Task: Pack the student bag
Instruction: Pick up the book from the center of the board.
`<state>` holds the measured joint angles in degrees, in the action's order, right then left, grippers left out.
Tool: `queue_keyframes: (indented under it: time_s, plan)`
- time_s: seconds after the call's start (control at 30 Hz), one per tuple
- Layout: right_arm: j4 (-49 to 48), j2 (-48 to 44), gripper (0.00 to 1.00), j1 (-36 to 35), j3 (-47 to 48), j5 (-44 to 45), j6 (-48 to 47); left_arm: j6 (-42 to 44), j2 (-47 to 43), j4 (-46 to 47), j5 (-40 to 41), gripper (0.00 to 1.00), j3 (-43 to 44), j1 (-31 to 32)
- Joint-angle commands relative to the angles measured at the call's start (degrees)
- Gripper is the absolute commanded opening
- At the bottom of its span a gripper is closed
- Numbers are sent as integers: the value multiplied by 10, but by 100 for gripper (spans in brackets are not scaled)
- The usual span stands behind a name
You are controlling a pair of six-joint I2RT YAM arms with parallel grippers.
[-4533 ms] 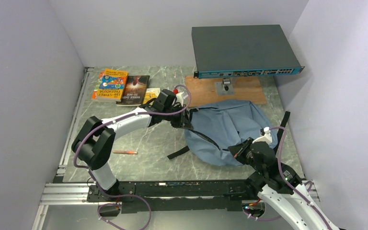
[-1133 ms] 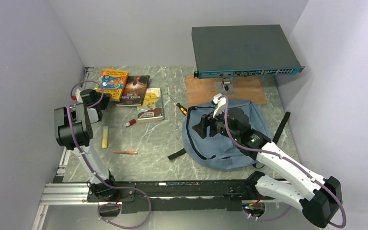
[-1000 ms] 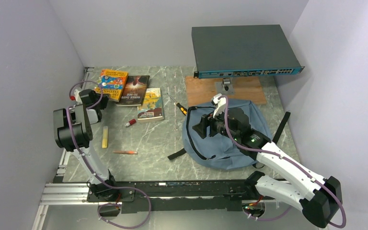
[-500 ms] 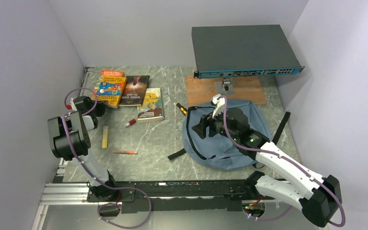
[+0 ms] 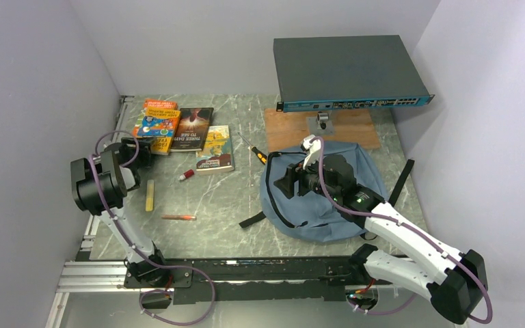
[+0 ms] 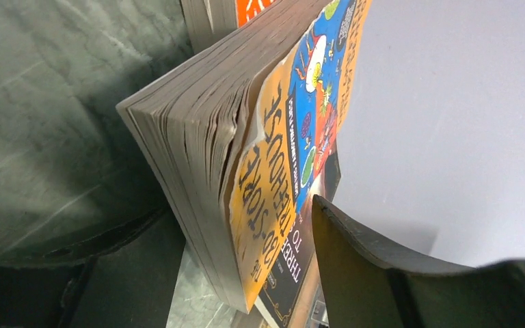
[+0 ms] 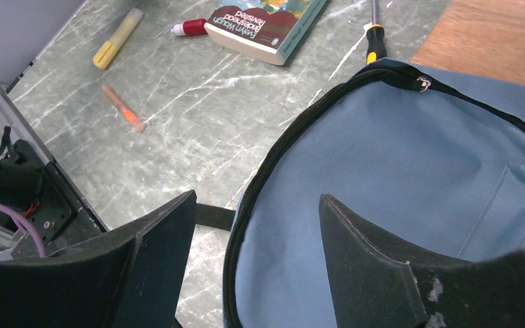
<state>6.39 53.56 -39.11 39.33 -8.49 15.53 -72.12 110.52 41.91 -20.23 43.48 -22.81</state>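
The soft blue-grey fabric student bag [image 5: 372, 171] sits right of centre. The right gripper [image 7: 256, 205] hovers over its zipper edge, jaws apart and empty. In the last second the thick orange-and-blue paperback [image 5: 156, 130] slid a little on its stack. The left gripper [image 5: 139, 145] straddles it, can't tell if it's pinched. Guessing that's the first book headed for the bag.

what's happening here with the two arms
The left gripper has the orange book between its fingers at the stack, far left. The right gripper hangs open over the bag, at its zipper edge. Other books, pens and a screwdriver lie out on the table.
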Motion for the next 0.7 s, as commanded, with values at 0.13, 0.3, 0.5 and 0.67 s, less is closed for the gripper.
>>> queue_keyframes:
  time_s: [0.13, 0.3, 0.5, 0.67]
  plan:
    - [-22, 10, 68, -2, 9, -10, 2, -36, 54, 191, -26, 41, -4, -1]
    - [-6, 30, 68, -1, 21, -1, 12, -26, -18, 227, -8, 17, -51, 0]
    - [48, 81, 62, -11, 47, 59, 63, 66, -243, 14, 12, 2, -92, 5]
    - [37, 93, 65, -23, 68, 29, 44, 198, -450, -222, 3, 0, -64, 18]
